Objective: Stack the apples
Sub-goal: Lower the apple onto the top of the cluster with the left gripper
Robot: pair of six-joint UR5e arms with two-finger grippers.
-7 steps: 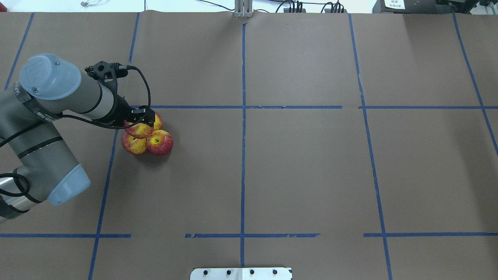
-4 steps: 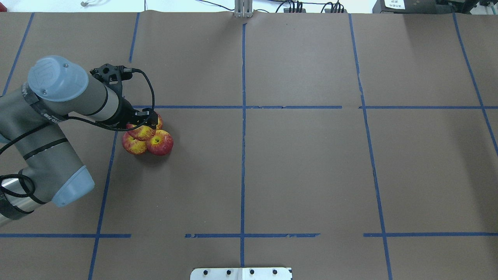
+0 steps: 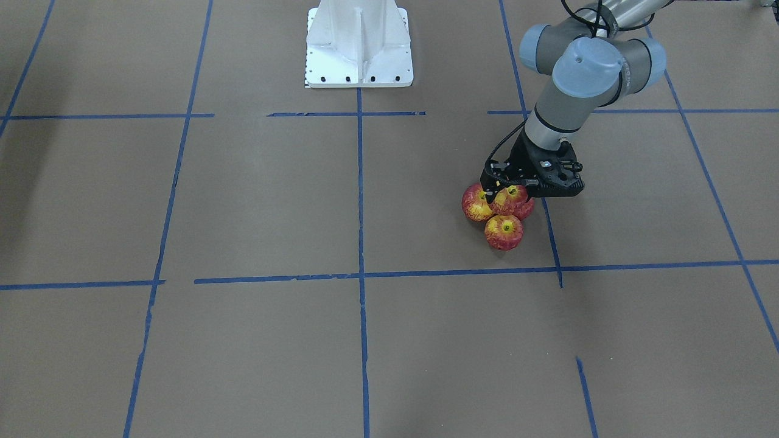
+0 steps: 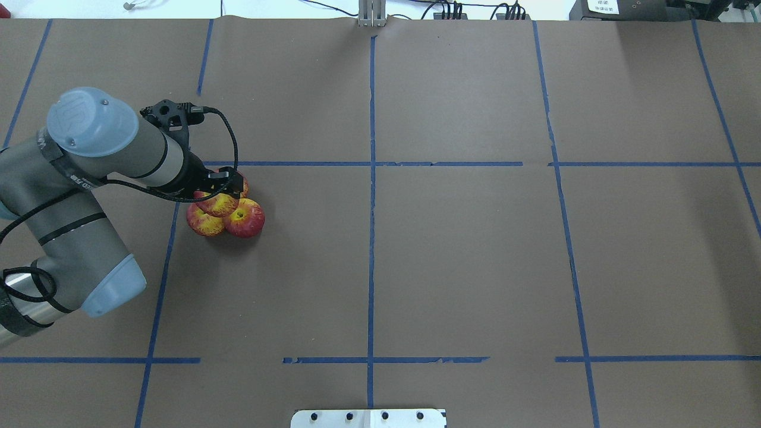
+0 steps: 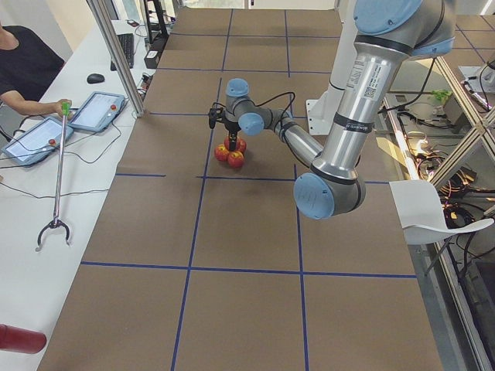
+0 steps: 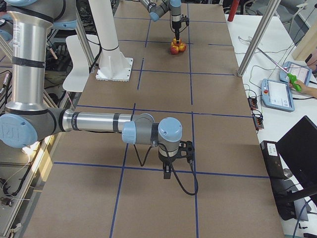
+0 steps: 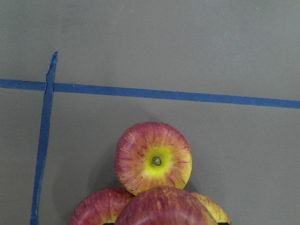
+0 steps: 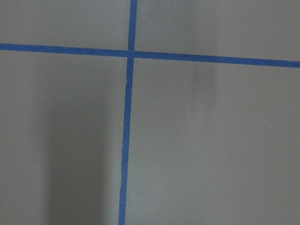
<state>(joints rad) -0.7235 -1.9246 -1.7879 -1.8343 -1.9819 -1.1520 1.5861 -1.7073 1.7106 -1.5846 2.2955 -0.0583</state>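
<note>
Top apple (image 4: 220, 204): is resting on three lower apples (image 4: 245, 219) (a touching cluster), out in front of the white base (image 3: 359, 45), toward the robot's left.
Left gripper (image 3: 507, 193): is clamping the top apple from above.
Right gripper (image 6: 168, 172): is hanging far off to the base's other side; whether its fingers are apart or together cannot be told.

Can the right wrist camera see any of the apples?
No, it shows only the brown table cover crossed by blue tape lines.
</note>
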